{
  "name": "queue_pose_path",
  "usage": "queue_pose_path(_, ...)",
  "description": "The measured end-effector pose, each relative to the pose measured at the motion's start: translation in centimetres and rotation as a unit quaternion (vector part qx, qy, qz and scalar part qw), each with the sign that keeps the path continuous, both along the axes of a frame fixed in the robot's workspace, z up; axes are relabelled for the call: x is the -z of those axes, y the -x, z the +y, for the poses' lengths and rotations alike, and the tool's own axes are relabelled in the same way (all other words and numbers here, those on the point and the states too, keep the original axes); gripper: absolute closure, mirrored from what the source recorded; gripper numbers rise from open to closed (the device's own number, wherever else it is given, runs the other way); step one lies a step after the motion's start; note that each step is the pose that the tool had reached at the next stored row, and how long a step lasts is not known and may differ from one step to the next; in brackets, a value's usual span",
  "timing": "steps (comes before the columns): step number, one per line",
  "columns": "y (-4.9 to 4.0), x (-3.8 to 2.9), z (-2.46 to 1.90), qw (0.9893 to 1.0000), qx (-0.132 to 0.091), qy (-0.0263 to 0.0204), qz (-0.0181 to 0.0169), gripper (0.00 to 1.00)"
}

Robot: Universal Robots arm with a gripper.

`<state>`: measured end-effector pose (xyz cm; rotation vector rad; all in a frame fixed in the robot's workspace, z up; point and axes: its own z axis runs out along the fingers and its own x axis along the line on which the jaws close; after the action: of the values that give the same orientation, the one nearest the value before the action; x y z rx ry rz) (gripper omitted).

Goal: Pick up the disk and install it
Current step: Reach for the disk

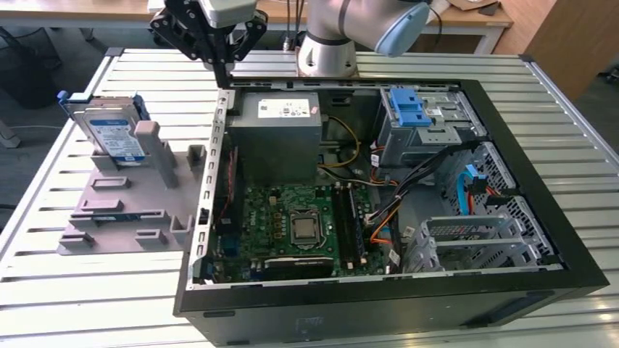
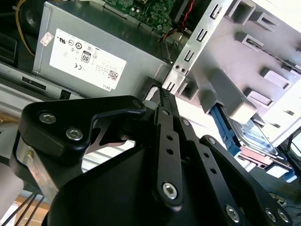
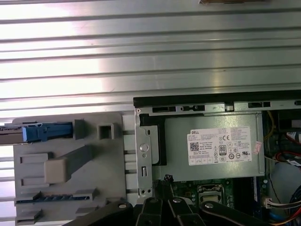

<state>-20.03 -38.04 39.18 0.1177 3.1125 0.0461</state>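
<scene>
The disk (image 1: 113, 135) stands upright in a slot of the grey holder block (image 1: 116, 210), on the exterior view's left; it is silver with a white-and-blue label and a blue bracket. In the first wrist view its blue top edge (image 3: 46, 132) shows from above, and the second wrist view catches part of the disk (image 2: 257, 141) behind the block. My gripper (image 1: 225, 78) hangs over the back left corner of the open computer case (image 1: 541, 239), well apart from the disk. Its fingers are shut and hold nothing. The gripper (image 3: 165, 181) points at the case rim; the second wrist view also has the gripper (image 2: 162, 92).
Inside the case are a grey power supply (image 1: 275, 134), the motherboard (image 1: 300, 225) and a blue-latched metal drive cage (image 1: 422, 116) at the back right. Loose cables (image 1: 425, 181) run past the cage. The arm's base (image 1: 327, 54) stands behind the case on the slatted metal table (image 1: 58, 290).
</scene>
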Motion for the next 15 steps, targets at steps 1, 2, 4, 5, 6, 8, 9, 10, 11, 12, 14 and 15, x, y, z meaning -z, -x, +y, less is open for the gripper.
queue_pose_path(1, 0.06, 0.01, 0.02, 1.0, 0.0, 0.0, 0.0, 0.89)
queue_pose_path(2, 0.12, 0.03, 0.03, 1.0, 0.0, -0.0001, -0.0001, 0.89)
queue_pose_path(4, 0.28, 0.04, 0.06, 1.0, 0.0, 0.0, -0.0001, 0.89)
queue_pose_path(5, 0.33, 0.05, 0.08, 1.0, 0.0, 0.0, -0.0001, 0.89)
queue_pose_path(6, 0.38, 0.06, 0.09, 1.0, 0.0, 0.0, 0.0, 0.89)
queue_pose_path(8, 0.48, 0.08, 0.1, 1.0, 0.0, 0.0, 0.0, 0.89)
queue_pose_path(9, 0.53, 0.09, 0.1, 1.0, 0.0, 0.0, 0.0, 0.89)
queue_pose_path(10, 0.58, 0.1, 0.11, 1.0, 0.0, 0.0, 0.0001, 0.89)
queue_pose_path(11, 0.61, 0.1, 0.12, 1.0, 0.0, 0.0, 0.0001, 0.89)
queue_pose_path(12, 0.66, 0.11, 0.13, 1.0, 0.0, 0.0, 0.0001, 0.89)
queue_pose_path(14, 0.77, 0.13, 0.16, 1.0, 0.0, 0.0, 0.0001, 0.89)
queue_pose_path(15, 0.82, 0.14, 0.2, 1.0, 0.0, 0.0001, 0.0001, 0.89)
